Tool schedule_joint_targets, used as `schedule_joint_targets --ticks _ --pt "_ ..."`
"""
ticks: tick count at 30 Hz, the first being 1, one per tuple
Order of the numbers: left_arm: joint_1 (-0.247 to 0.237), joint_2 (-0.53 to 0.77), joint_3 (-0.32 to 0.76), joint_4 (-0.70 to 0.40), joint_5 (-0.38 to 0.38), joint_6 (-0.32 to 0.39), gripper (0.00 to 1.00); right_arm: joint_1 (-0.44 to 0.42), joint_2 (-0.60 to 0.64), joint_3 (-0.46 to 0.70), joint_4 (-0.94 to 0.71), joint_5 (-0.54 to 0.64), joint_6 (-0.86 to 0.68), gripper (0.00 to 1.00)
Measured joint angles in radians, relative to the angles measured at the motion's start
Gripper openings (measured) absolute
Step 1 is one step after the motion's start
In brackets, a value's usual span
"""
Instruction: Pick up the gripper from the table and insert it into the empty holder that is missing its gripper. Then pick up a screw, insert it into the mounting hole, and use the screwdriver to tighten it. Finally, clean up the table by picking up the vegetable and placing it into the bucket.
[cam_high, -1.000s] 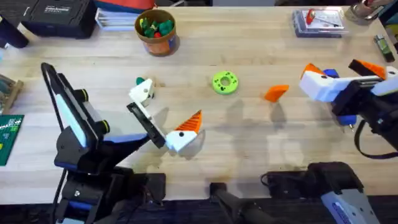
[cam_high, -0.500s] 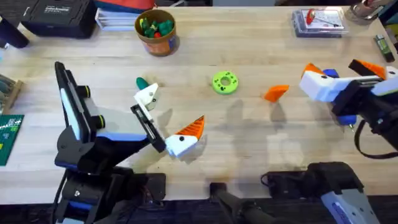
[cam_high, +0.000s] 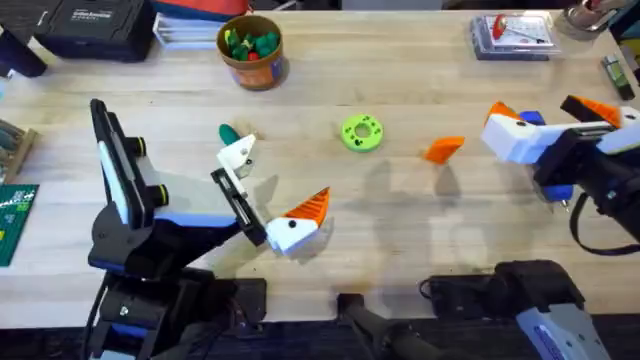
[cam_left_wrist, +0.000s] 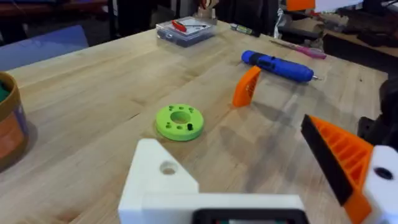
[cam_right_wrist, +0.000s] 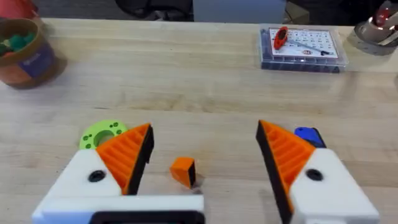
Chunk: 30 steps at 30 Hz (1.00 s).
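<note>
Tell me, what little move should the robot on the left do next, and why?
Probably hold its open left gripper still, so the right arm can fetch the loose orange piece and fit it to the bare white finger. The vegetable lies on the table below one white finger, not between the fingers, so nothing is held yet. The bucket waits farther back.

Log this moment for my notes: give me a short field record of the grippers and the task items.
left gripper: open, empty, well above the table
right gripper: open, empty, at the table's right side
green disc: flat on the table, mid-table
orange piece: loose on the table, right of the disc
screwdriver: lying on the table beyond the orange piece
vegetable: on the table, below the left gripper's white finger
bucket: upright at the far side, toy pieces inside
</note>
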Motion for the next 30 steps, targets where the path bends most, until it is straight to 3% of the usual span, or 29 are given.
schedule_joint_targets --ticks 12,19,24,30 --pt "0.0 0.0 0.0 0.0 0.016 -0.003 0.985 0.0 0.0 0.0 -0.002 -0.002 0.0 0.993" --pt "0.0 0.0 0.0 -0.002 0.038 -0.018 0.985 0.0 0.027 0.001 0.001 -0.063 0.003 0.994" --pt "0.0 0.0 0.0 -0.004 0.057 -0.019 0.985 0.004 0.214 0.05 -0.031 -0.124 -0.037 0.994" --pt "0.0 0.0 0.0 -0.005 0.06 -0.022 0.985 0.052 0.544 0.301 -0.282 -0.138 -0.209 0.994"
